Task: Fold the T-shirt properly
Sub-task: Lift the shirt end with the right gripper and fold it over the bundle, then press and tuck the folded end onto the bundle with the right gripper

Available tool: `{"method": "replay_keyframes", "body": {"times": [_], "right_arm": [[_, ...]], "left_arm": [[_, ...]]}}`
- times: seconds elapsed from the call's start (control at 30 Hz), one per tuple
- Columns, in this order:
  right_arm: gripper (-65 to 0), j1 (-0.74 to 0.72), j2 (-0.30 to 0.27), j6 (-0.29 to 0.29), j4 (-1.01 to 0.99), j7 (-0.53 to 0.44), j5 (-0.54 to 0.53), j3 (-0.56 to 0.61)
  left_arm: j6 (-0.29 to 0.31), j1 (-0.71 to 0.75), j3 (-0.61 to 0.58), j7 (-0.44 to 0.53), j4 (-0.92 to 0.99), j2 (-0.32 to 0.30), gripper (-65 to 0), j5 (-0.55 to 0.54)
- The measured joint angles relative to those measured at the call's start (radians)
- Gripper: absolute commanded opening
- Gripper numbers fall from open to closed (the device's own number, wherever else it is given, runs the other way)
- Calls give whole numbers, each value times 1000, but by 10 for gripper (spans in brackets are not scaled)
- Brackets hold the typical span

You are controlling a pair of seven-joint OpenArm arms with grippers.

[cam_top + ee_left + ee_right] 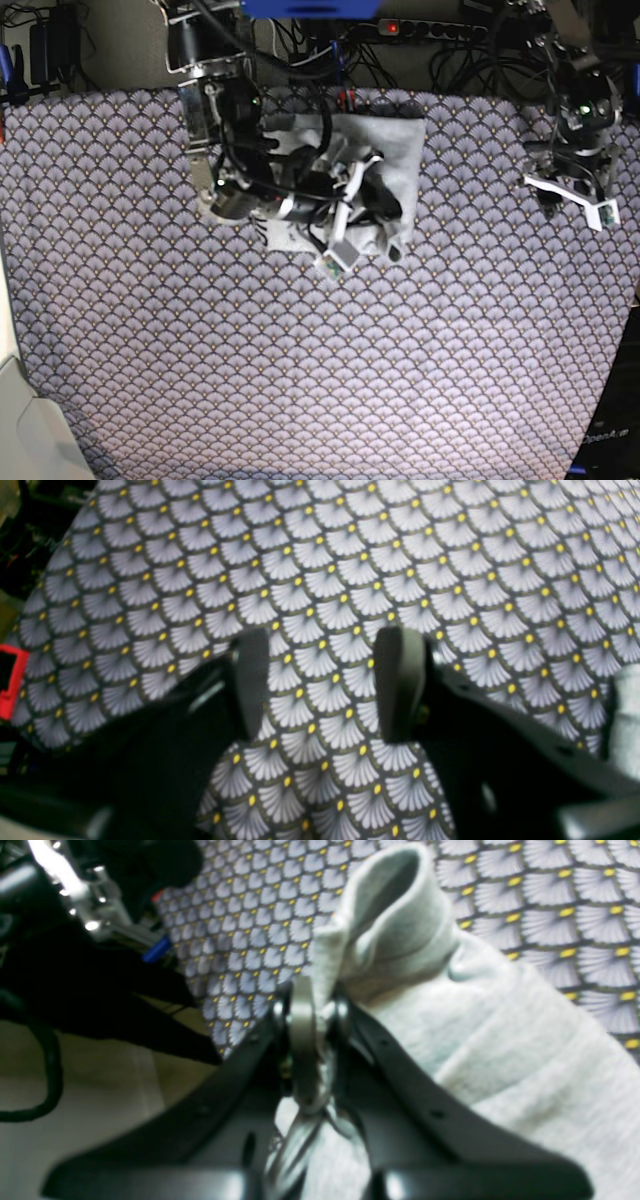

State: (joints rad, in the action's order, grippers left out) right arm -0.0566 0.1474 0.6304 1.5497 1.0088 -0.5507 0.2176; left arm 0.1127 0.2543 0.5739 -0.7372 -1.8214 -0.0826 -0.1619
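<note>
The fan-patterned tablecloth (pixel 300 360) is spread over the whole table; cables and a power strip (pixel 420 27) are seen behind it. One T-shirt (pixel 395 150) and two grippers are counted. The right gripper (pixel 312 1040) is clamped on a rolled T-shirt edge, the bulk lying beside its jaws. The left gripper (pixel 320 685) is held with jaws apart, only tablecloth between them.

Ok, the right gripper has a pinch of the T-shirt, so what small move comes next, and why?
Probably open the right gripper and let the pinched fold go. The right gripper is shut on a bunched edge of the T-shirt, already a compact pile, while the left gripper hangs open over bare tablecloth.
</note>
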Motion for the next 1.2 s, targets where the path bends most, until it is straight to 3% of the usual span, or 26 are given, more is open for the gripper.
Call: {"method": "replay_keyframes", "body": {"times": [0.13, 0.33, 0.53, 0.83, 0.9, 1.0, 1.1, 1.2], "right_arm": [[-619, 3, -2, 0, -5, -1, 4, 13], [-457, 2, 0, 0, -3, -1, 0, 87], [-370, -11, -1, 0, -6, -23, 0, 98], [-362, -75, -7, 0, -29, -33, 2, 95], [-362, -99, -45, -10, 2, -42, -12, 99], [-362, -105, -113, -78, 30, -47, -4, 97], [-360, -104, -142, -82, 23, -32, 2, 106], [-360, -167, -173, -82, -18, -42, -7, 140]], "left_arm": [[0, -1, 0, 0, 0, 0, -319, 0], [0, 0, 0, 0, 0, -1, -319, -65], [0, 20, 1, -2, 0, -3, -319, -97], [-3, 44, 4, 0, 0, -4, -319, -92], [-3, 50, 4, -16, 8, -25, -319, -90], [-4, 54, 8, 14, 7, -62, -319, -94], [13, 71, 34, -11, 8, -64, -319, -107], [-6, 71, 85, 4, 8, -71, -319, -96]]}}
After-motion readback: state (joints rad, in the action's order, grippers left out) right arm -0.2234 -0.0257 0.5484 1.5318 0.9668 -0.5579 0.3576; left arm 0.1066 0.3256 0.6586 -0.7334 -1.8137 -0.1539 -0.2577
